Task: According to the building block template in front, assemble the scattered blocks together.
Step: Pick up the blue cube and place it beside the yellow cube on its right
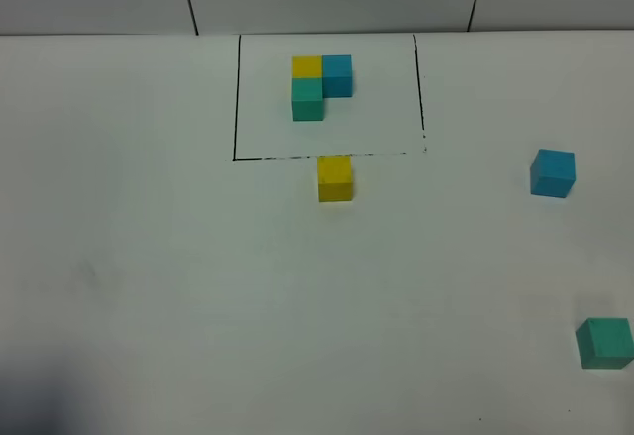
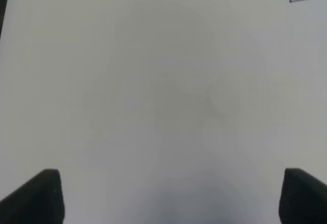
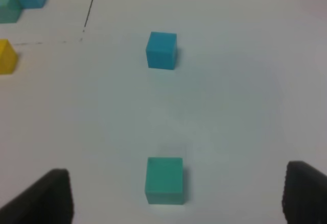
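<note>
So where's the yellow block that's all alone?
In the high view, the loose yellow block sits near the middle, just outside the front line of the black frame.

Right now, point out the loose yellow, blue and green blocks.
yellow block [image 1: 335, 169], high view, top face
blue block [image 1: 552, 173], high view, its centre
green block [image 3: 164, 174], right wrist view, top face
</note>
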Action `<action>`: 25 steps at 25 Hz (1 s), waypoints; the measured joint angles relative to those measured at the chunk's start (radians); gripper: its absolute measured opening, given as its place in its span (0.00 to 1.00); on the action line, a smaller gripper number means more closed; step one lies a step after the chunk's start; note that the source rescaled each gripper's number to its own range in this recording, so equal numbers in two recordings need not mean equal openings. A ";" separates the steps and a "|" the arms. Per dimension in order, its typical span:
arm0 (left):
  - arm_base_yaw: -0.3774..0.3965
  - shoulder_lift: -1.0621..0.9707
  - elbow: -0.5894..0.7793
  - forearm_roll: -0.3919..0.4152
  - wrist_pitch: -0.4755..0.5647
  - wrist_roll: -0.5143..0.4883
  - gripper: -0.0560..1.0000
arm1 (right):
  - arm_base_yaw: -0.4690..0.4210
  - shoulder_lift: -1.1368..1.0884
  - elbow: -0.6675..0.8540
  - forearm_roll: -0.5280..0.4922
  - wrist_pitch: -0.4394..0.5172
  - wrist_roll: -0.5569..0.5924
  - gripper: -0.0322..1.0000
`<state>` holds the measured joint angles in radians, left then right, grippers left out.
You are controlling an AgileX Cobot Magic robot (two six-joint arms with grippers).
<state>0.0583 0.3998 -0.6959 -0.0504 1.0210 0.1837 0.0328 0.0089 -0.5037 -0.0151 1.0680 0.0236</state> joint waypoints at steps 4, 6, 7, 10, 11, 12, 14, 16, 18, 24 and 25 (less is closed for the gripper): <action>-0.013 -0.141 0.108 0.000 0.018 -0.035 0.96 | 0.000 0.000 0.000 0.000 0.000 0.000 0.68; -0.023 -0.197 0.143 0.004 0.043 -0.044 0.95 | 0.000 0.000 0.000 0.000 0.000 0.001 0.68; -0.024 -0.223 0.158 0.008 0.057 -0.048 0.95 | 0.000 0.000 0.000 0.000 0.000 0.001 0.68; -0.025 -0.291 0.174 0.011 0.064 -0.050 0.94 | 0.000 0.000 0.000 0.000 0.000 0.002 0.68; -0.025 -0.309 0.177 0.011 0.063 -0.050 0.94 | 0.000 0.000 0.000 0.000 0.000 0.003 0.68; -0.026 -0.327 0.182 0.011 0.062 -0.050 0.94 | 0.000 0.000 0.000 0.000 0.000 0.003 0.68; -0.033 -0.355 0.189 0.007 0.054 -0.050 0.93 | 0.000 0.000 0.000 0.000 0.000 0.003 0.68; -0.035 -0.372 0.190 0.003 0.045 -0.054 0.92 | 0.000 0.000 0.000 0.000 0.000 0.003 0.68; -0.035 -0.390 0.190 0.003 0.040 -0.061 0.91 | 0.000 0.000 0.000 0.000 0.000 0.003 0.68; -0.035 -0.406 0.190 0.003 0.042 -0.070 0.88 | 0.000 0.000 0.000 0.000 0.000 0.003 0.68; -0.035 -0.406 0.190 0.002 0.042 -0.069 0.87 | 0.000 0.000 0.000 0.000 0.000 0.003 0.68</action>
<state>0.0233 -0.0058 -0.5061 -0.0485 1.0626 0.1142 0.0328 0.0089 -0.5037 -0.0151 1.0680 0.0269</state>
